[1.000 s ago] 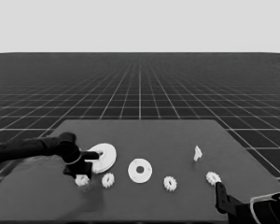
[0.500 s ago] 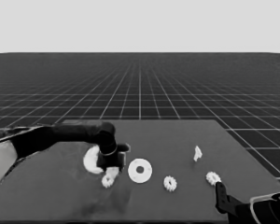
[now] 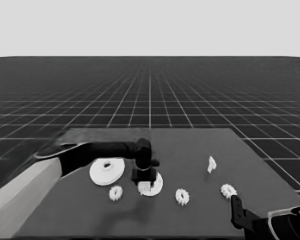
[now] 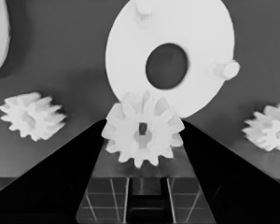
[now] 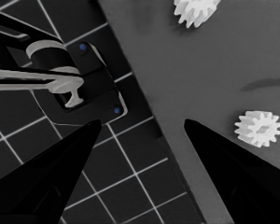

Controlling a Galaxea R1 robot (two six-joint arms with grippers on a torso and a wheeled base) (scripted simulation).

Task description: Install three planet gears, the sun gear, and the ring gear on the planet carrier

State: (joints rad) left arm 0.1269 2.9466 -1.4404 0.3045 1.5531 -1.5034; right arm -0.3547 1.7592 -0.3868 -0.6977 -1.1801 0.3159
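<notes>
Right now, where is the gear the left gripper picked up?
In the left wrist view, the gear sits between the left gripper fingers, over the smaller round part at table centre.

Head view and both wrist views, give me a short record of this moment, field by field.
left gripper: over the smaller round part, fingers shut on a gear
right gripper: parked at the near right corner, fingers apart, nothing between them
larger round part: beside the smaller one, on the left arm's side
loose gears: three
thin white piece: toward the right end
</notes>
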